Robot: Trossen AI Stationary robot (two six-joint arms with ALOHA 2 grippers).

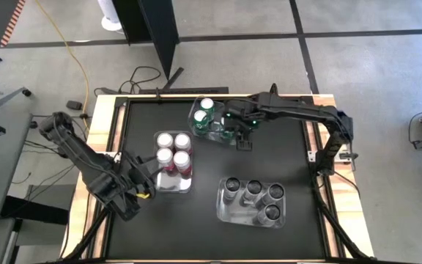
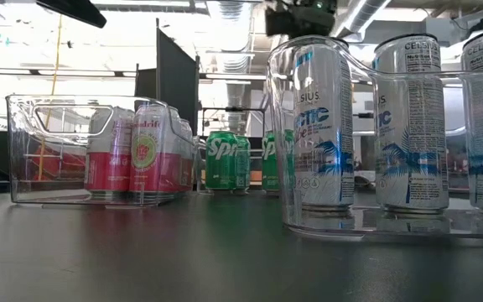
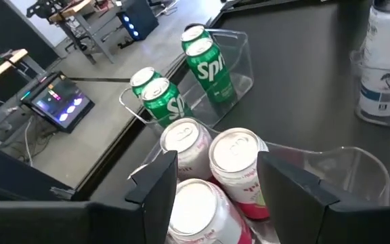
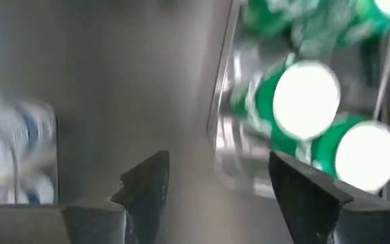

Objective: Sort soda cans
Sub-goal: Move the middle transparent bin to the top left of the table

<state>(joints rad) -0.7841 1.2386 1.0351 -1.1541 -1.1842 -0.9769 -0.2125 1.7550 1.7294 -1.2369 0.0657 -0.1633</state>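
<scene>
Cans appear fully sorted, three clear bins on the black table. Landmark: the pink-can bin (image 1: 168,185). Four red-pink cans (image 1: 174,152) stand upright in it. The green cans (image 1: 203,111) sit in a bin beyond it, toward the table's far edge; the dark cans (image 1: 253,198) in a bin off to its right, nearer the front.

My left gripper (image 3: 212,196) hangs at the pink bin's left side, fingers spread, nothing between them. My right gripper (image 4: 212,183) is beside the green bin, fingers likewise spread and empty.

Handling, my guess: thin aluminium, stiff but dentable, smooth and slippery. Weight unknown; full or empty, can't tell. Best hold across the mid-body, below the rim, squeezing lightly, keeping upright.
</scene>
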